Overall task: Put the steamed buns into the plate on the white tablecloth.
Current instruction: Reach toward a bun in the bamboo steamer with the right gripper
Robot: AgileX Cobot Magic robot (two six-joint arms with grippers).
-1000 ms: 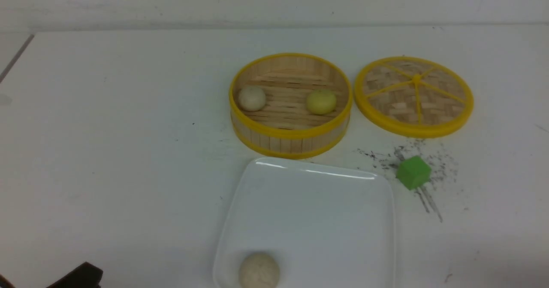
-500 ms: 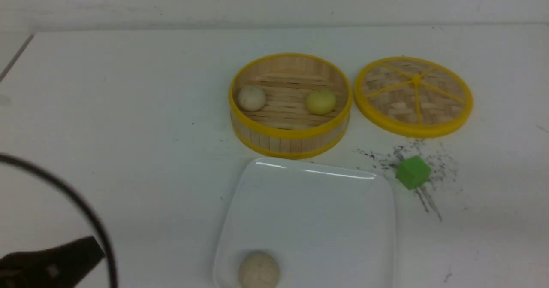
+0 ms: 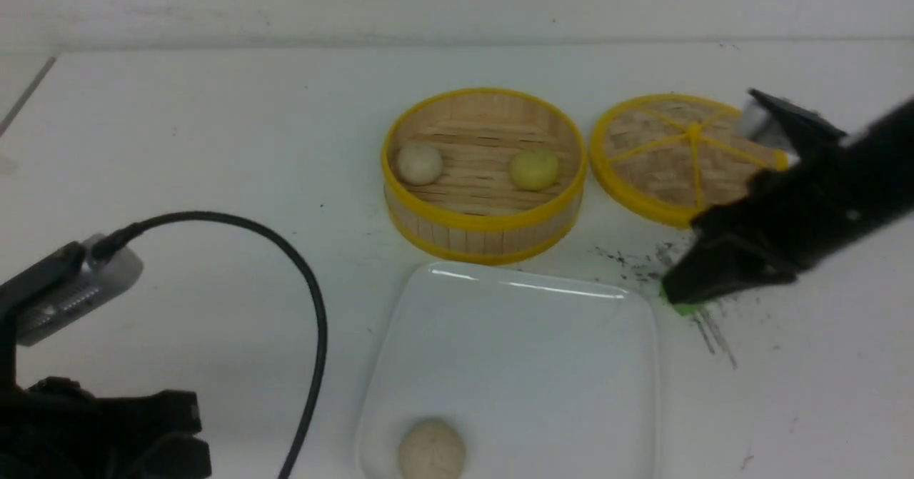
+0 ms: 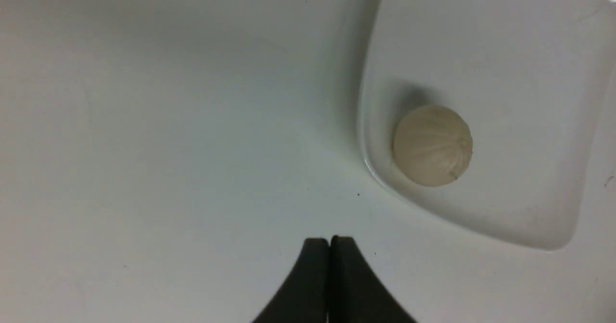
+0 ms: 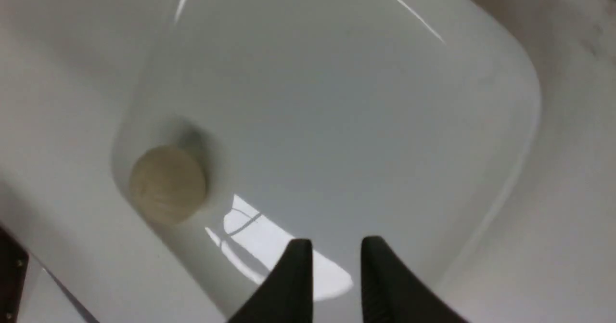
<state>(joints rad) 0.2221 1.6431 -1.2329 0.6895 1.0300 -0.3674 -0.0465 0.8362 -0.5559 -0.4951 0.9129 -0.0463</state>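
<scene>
Two steamed buns lie in the bamboo basket (image 3: 482, 236): an off-white one (image 3: 419, 163) and a pale yellow one (image 3: 534, 169). A beige bun (image 3: 431, 448) (image 4: 432, 145) (image 5: 167, 183) rests in the near left corner of the white plate (image 3: 528, 365) on the white tablecloth (image 3: 214, 143). My left gripper (image 4: 329, 240) is shut and empty over the cloth, left of the plate (image 4: 505, 48). My right gripper (image 3: 678, 290) (image 5: 337, 243) hangs at the plate's far right corner, open, with nothing between its fingers.
The basket's woven lid (image 3: 664, 158) lies flat to the right of the basket, partly behind my right arm. A green cube (image 3: 687, 309) shows only as a sliver under the right gripper, among dark scribble marks. My left arm (image 3: 107, 422) with its cable fills the near left corner.
More of both arms shows in the front view: the left turned at the near left, the right swung in from the right and now covers the green cube. The buns have not moved.
</scene>
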